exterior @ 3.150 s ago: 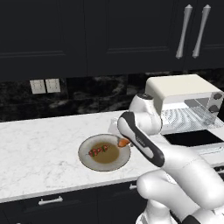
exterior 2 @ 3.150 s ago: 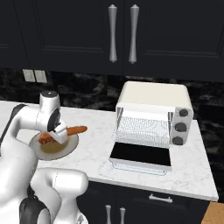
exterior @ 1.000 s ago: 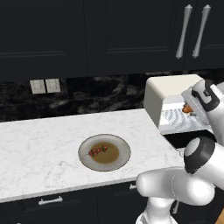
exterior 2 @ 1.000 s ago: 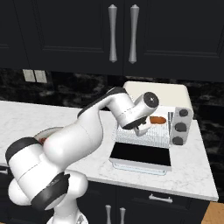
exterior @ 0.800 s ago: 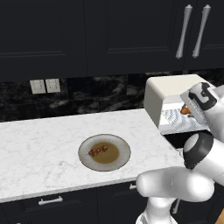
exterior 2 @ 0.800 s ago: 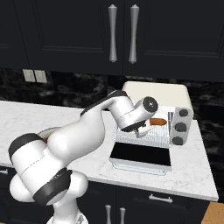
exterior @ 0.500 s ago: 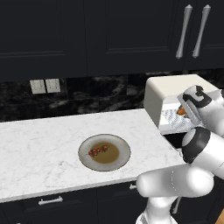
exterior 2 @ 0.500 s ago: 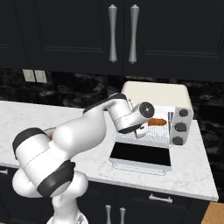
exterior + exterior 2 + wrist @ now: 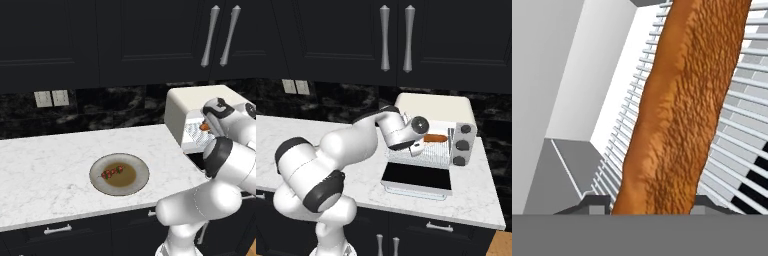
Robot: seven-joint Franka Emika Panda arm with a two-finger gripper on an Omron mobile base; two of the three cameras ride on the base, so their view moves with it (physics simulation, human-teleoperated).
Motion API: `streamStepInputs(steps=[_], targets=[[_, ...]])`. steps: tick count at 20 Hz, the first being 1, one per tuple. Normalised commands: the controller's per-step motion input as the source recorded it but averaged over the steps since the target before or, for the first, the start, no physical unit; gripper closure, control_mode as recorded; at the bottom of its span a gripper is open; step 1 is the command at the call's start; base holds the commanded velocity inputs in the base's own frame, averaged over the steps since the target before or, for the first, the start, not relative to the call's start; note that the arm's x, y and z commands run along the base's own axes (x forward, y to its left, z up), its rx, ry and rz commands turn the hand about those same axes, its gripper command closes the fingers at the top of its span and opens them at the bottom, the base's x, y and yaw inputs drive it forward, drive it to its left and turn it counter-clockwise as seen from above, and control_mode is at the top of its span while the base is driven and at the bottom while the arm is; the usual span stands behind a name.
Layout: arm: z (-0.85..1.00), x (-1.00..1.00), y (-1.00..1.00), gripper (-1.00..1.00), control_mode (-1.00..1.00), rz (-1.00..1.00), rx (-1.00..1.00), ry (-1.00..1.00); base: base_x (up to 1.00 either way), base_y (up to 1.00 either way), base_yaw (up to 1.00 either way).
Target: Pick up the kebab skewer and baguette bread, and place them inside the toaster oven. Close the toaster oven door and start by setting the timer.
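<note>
Hand view: your gripper (image 9: pixel 652 202) pinches the baguette (image 9: pixel 684 100) over the oven (image 9: pixel 436 117) rack, fingertips mostly hidden. The skewer (image 9: pixel 112 172) lies on the plate (image 9: pixel 97 182), far left.

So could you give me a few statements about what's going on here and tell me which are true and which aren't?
1. The skewer lies on the plate. True.
2. The oven door is shut. False: it lies open, flat in front of the oven.
3. The loaf is at the oven's mouth, over the wire rack. True.
4. The loaf sits on the plate beside the skewer. False: the jaws hold it at the oven.
5. The plate stands on top of the oven. False: it is on the counter, left of the oven.
</note>
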Motion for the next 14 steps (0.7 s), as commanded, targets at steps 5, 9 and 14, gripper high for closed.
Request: streamStepInputs(steps=[5, 9, 14], targets=[[-0.32, -0.02, 0.00, -1.00, -1.00, -0.06, -0.01, -0.01, 0.00, 0.00, 0.00], [-0.12, -0.21, -0.01, -1.00, -1.00, -0.07, 0.00, -0.03, 0.00, 0.00, 0.00], [-0.08, -0.21, 0.00, -1.00, -1.00, -0.09, 0.00, 0.00, 0.00, 0.00, 0.00]])
